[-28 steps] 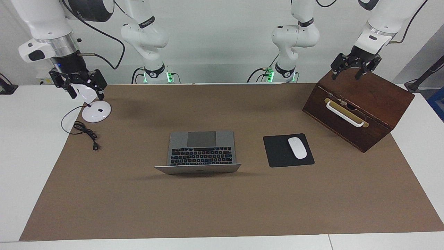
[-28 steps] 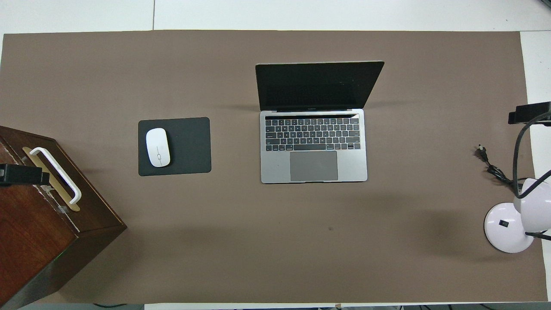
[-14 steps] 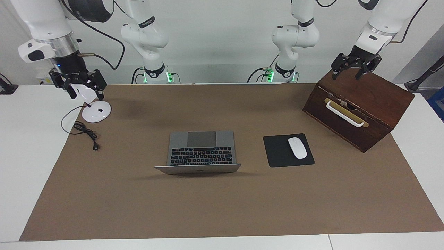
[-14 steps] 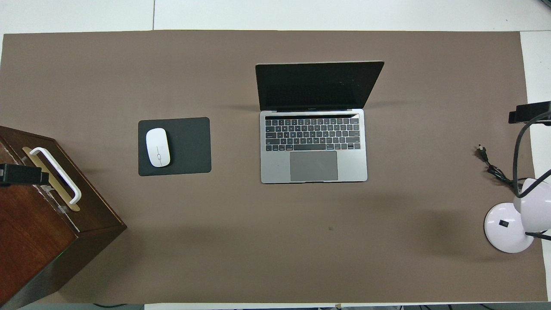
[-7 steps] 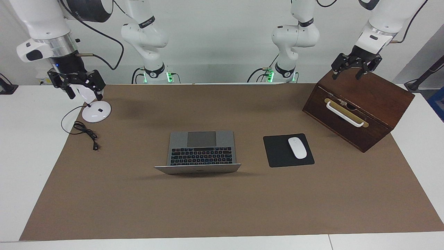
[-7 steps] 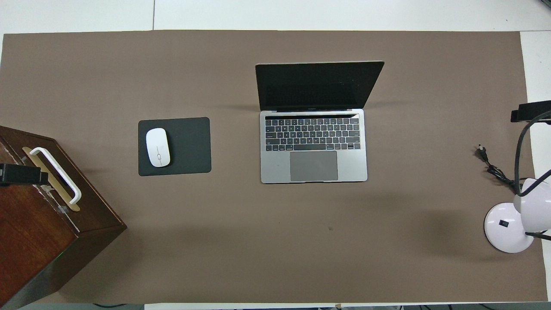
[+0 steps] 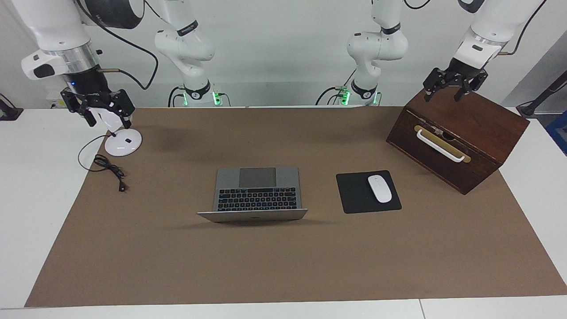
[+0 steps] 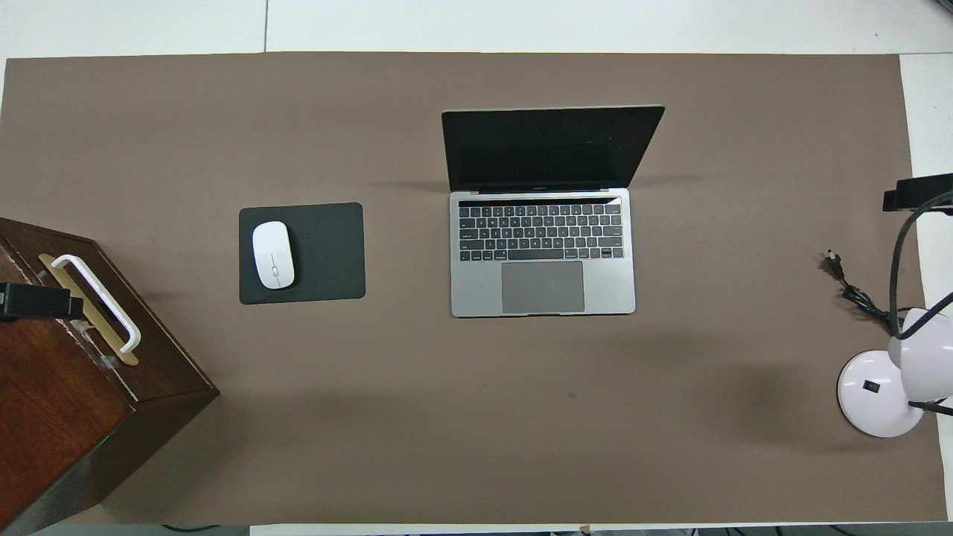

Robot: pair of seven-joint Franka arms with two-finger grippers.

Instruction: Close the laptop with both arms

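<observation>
Laptop: facing view. It is sitting open mid-table on the brown mat, lid raised, keyboard facing the robots, untouched. The right gripper is hanging with fingers spread over the white lamp at the right arm's end; the left gripper, fingers spread, is hanging over the wooden box at the left arm's end. Both are well apart from the laptop.

Overhead view. The laptop is showing its dark screen, beside the black mouse pad bearing the white mouse.

Progress: 0 of 2 arms engaged; approach and lid-lowering are both remaining, by my judgement.
</observation>
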